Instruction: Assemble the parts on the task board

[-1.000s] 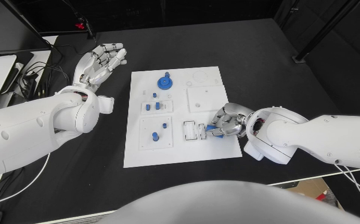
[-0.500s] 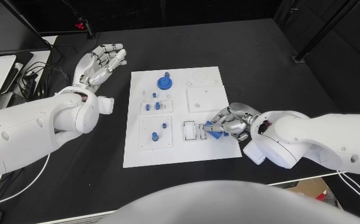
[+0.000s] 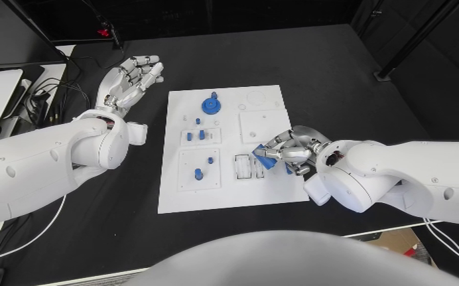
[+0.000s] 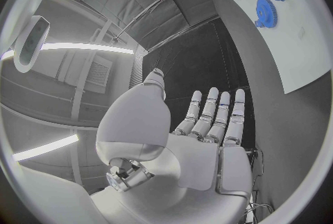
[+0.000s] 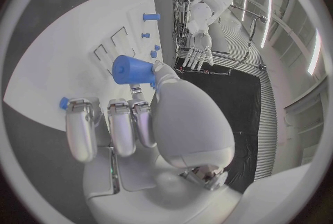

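The right hand [image 3: 292,152] is over the right edge of the white task board [image 3: 229,196], fingers closed around a blue cylindrical part [image 3: 265,157], which it holds clear above the board's lower right area, beside a pair of narrow white slotted fixtures [image 3: 248,166]. In the right wrist view the same blue cylindrical part [image 5: 134,70] sits between the thumb and the fingers [image 5: 119,124] of the right hand [image 5: 149,118], with the task board [image 5: 62,63] beneath. The left hand [image 3: 130,79] is off the board, above the black counter [image 3: 344,80] near the board's upper left corner, fingers extended and spread, holding nothing; the left wrist view confirms the left hand [image 4: 201,140] flat and empty. Remaining on the board: a blue gear [image 3: 210,106] near the top, small blue pegs [image 3: 196,133] on a middle plate, and a blue peg [image 3: 198,174] on the lower left plate.
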Robot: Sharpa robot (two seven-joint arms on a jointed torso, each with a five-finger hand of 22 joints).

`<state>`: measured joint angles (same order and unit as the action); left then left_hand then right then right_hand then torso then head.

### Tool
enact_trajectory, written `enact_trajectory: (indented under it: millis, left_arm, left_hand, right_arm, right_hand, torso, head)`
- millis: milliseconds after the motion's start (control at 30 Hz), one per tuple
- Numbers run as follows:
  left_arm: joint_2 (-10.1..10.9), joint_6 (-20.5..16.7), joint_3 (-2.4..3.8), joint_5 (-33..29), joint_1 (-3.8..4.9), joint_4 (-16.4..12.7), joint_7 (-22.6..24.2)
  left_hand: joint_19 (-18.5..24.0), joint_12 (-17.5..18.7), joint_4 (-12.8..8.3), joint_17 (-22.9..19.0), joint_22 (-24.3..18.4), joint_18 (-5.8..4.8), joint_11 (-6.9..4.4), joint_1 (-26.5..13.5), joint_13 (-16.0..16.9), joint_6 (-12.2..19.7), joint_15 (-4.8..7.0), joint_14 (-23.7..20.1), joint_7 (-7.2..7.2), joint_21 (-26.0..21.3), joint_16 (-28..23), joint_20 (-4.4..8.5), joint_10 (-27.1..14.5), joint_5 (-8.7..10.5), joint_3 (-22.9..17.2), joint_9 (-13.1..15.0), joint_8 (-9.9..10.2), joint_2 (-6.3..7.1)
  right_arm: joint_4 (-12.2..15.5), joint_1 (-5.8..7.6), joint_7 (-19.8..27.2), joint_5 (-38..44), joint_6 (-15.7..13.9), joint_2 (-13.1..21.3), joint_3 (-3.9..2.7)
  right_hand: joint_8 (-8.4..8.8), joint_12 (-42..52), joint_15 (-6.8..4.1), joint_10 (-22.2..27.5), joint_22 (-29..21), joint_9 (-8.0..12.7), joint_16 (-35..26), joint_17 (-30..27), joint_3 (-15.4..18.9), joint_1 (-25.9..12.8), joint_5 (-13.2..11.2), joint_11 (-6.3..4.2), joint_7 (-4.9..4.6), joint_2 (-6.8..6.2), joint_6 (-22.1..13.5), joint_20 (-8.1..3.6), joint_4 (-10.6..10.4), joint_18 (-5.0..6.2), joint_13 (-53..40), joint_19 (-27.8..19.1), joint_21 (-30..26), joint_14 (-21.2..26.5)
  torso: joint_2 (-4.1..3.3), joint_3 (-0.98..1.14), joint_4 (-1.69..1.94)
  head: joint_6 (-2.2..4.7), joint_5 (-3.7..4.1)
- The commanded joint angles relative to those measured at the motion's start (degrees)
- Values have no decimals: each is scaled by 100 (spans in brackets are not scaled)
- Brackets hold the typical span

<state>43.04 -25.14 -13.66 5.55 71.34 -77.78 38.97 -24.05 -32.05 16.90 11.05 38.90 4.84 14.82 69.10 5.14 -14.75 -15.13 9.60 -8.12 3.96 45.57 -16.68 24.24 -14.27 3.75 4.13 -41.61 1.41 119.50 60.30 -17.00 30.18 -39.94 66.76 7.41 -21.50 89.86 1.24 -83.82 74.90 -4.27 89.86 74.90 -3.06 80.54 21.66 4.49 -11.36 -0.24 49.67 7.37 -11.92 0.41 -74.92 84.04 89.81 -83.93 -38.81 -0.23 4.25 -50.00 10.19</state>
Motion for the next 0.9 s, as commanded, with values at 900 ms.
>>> enact_trajectory:
  millis: [900]
  left_arm:
    - [-45, 33, 5, -4, 8, 18, 462]
  left_hand:
    - [-21, -42, -8, -14, -2, 12, -6, -7, -13, 31, 16, -35, -883, 29, 29, 5, -27, -37, -18, -7, -27, -80]
  right_arm:
    - [-470, -2, -874, -161, -484, -750, 9]
  right_hand:
    - [201, 14, -68, -618, 1510, -25, 14, 1510, 255, -257, -65, -88, 395, -33, 646, -53, -212, -41, -1508, 596, 19, -607]
  torso:
    - [-2, 0, -15]
  head:
    - [0, -82]
